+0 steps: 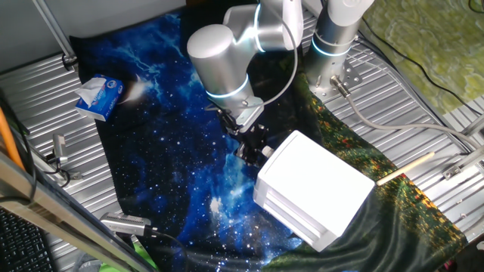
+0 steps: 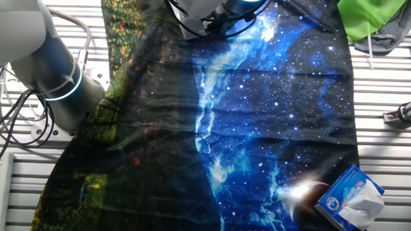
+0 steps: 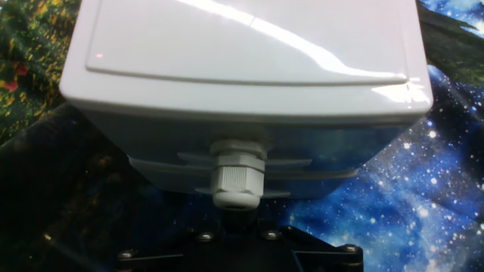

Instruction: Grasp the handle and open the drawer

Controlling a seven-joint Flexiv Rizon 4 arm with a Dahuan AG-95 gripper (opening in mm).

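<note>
Handle (image 3: 238, 175) sits dead ahead of your end effector (image 1: 252, 148), jutting toward it from the drawer (image 3: 242, 155); finger spread can't be told.

A galaxy-print cloth (image 1: 162, 143) is spread over the ribbed metal table (image 1: 38, 98). A blue tissue pack (image 1: 98, 97) is laid at the cloth's edge. A green rag (image 2: 370, 15) is bunched beyond the cloth's far corner.

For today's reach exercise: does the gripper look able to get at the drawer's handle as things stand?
Probably yes. In the hand view the handle sits directly ahead of the gripper, with nothing between them; the fingertips themselves are not visible.
</note>
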